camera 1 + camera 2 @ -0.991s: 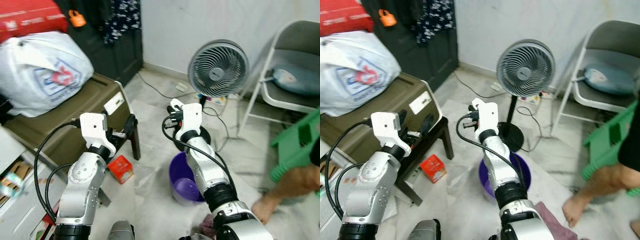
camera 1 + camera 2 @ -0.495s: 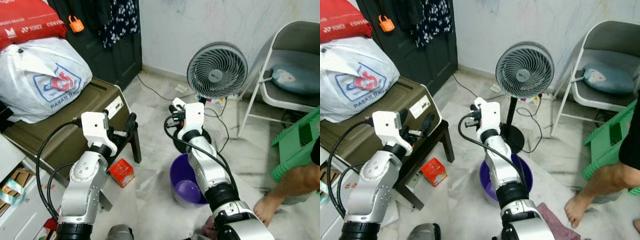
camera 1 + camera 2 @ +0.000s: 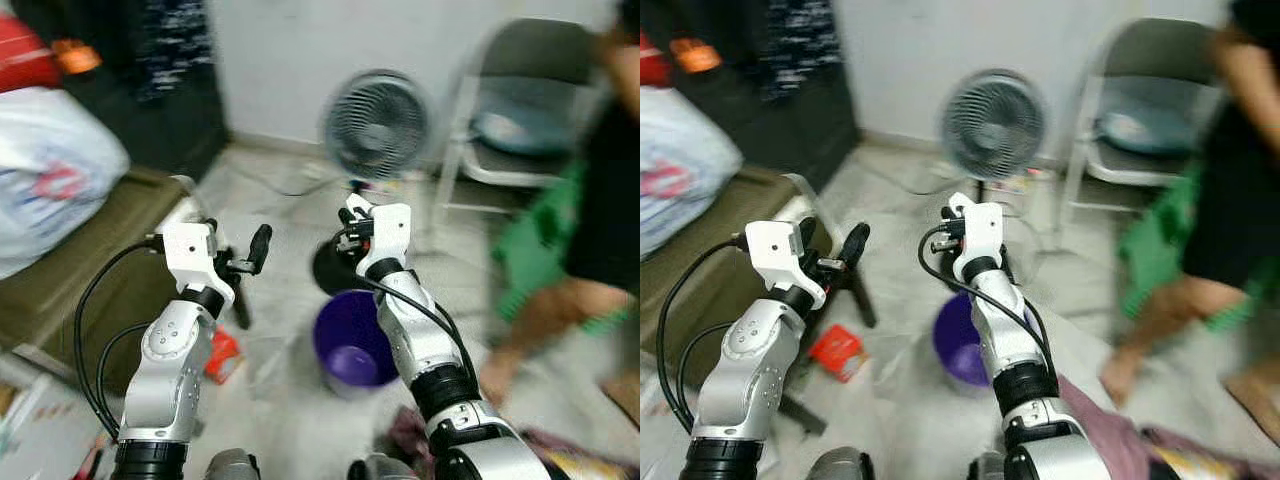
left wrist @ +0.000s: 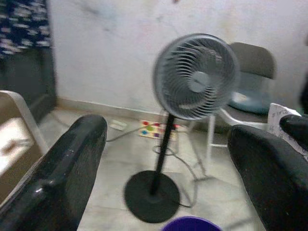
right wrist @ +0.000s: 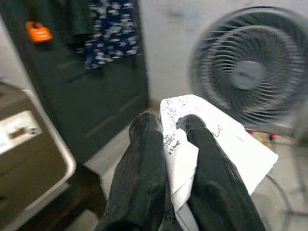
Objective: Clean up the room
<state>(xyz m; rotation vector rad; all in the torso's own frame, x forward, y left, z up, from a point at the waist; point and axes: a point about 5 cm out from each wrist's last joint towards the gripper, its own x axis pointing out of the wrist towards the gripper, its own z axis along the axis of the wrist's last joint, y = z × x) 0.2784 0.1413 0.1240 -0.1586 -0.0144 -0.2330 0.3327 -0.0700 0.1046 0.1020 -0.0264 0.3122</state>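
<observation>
At the far left a white plastic bag (image 3: 45, 165) with a red and blue print, too blurred to be read, is seen resting on an olive-brown box (image 3: 70, 290) with a white label plate at its corner. A small red carton (image 3: 222, 353) lies on the pale tiled floor (image 3: 285, 420) beside the box's dark leg. An orange padlock (image 5: 38, 32) and a dark floral cloth (image 5: 111, 30) are hung on the black door behind.

The left gripper (image 4: 163, 159) is held raised with its two glossy black fingers (image 4: 62, 173) spread wide, nothing between them.

A round purple plastic bucket (image 3: 352, 343) stands on the floor between the arms. Just above it, the right gripper (image 5: 171, 126) is closed on a crumpled sheet of white paper (image 5: 226, 144), pinched between the ribbed black fingers (image 5: 144, 168); small handwriting covers the sheet but cannot be read. The sheet's long axis runs along the fingers, its free end fanning out towards the fan.

A grey pedestal fan (image 4: 195, 77) with a round grille and a round black base stands by the white wall, a flat card with coloured dots behind its pole. A grey folding chair (image 3: 520, 110) is placed further right. At the right edge a person's bare leg (image 3: 545, 320) is seen, heavily blurred.
</observation>
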